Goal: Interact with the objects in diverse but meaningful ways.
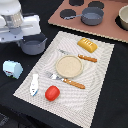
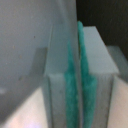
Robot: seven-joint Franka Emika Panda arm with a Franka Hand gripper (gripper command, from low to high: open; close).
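claw (image 2: pixel 75 80): green pads (image 2: pixel 70 90) pressed together, pot's thin wall between | arm above dark grey pot (image 1: pixel 34 46) just off the placemat (image 1: pixel 100 95) corner | on placemat: yellow bread loaf (image 1: pixel 87 44), red tomato (image 1: pixel 52 92), white toy fish at its edge | milk carton (image 1: pixel 12 68) on black worktop (image 1: pixel 15 105), apart from the mat

Gripper (image 1: pixel 31 41) over pot (image 1: pixel 34 46) — tomato (image 1: pixel 52 92) nr toy fish.

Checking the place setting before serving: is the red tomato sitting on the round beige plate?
No. The red tomato lies on the placemat near its corner, apart from the round beige plate.
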